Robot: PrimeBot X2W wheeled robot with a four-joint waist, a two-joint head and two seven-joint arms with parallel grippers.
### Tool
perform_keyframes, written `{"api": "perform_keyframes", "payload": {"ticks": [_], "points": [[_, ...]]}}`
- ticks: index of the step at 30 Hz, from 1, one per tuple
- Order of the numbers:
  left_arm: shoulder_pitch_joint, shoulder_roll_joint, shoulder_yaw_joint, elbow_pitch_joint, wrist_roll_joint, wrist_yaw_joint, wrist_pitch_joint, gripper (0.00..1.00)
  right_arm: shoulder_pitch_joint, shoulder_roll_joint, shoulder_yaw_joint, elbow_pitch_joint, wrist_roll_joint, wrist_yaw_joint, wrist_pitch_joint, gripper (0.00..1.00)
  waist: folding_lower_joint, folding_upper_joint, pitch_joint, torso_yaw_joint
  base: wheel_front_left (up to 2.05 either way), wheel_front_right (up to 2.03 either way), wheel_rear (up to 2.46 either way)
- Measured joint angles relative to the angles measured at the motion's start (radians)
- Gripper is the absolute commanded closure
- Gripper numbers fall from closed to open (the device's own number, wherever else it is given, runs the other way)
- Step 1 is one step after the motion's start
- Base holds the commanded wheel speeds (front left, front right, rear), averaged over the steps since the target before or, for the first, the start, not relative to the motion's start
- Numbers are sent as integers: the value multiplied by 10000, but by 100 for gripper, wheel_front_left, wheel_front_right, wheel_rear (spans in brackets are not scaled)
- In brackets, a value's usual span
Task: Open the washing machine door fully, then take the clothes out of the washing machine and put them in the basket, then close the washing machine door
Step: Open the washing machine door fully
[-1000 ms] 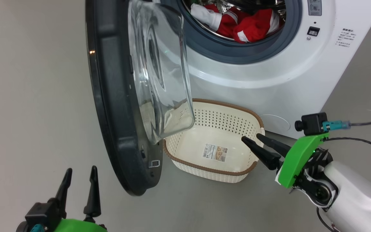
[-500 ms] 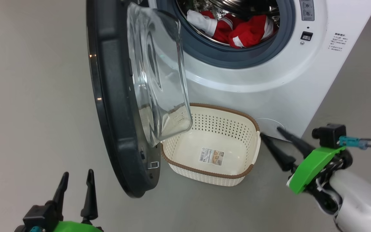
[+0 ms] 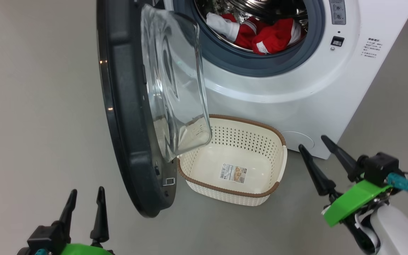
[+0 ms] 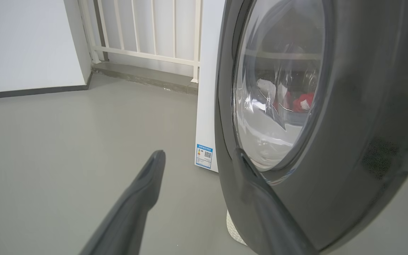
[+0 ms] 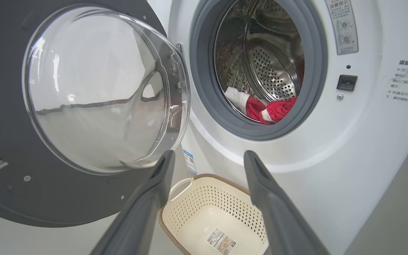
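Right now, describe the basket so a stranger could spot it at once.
Find the big white front-loading washing machine with its round black-rimmed glass door open. On the grey floor at its foot sits a small cream plastic basket. Perforated sides, a brown woven-look rim and a floor sticker set it apart.

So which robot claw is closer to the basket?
The right gripper, just right of the basket. The left gripper sits farther away, beyond the washing machine door.

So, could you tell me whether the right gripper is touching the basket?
Apart: the head view shows grey floor between the right gripper and the basket.
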Motion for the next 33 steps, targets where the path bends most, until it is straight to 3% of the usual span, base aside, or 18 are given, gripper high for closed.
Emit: {"api": "perform_keyframes", "payload": {"ticks": [12,23,24,26,27,33], "points": [[4,0,-267,4,-35,2,0,0,1031,874,-1198,-153,-1317,0,-2,0,0,0,82,132,0,0,0],[3,-2,-263,-40,-123,36,0,0,1135,1053,-1755,-255,-1768,0,-2,0,0,0,91,179,0,0,0],[2,0,-232,-69,-134,36,0,43,1135,1055,-1766,-259,-1772,0,-2,0,0,0,89,181,0,0,0],[1,-2,-188,-157,-222,48,0,90,1138,1078,-1770,-261,-1783,0,-2,0,0,0,86,188,0,0,0],[-3,-2,-150,-251,-299,48,0,100,1138,1091,-1774,-261,-1787,0,-2,0,0,0,84,193,0,0,0],[-127,0,339,-1312,-397,63,0,100,1146,1099,-1799,-282,-1973,0,-2,0,0,0,76,210,0,0,0]]}}
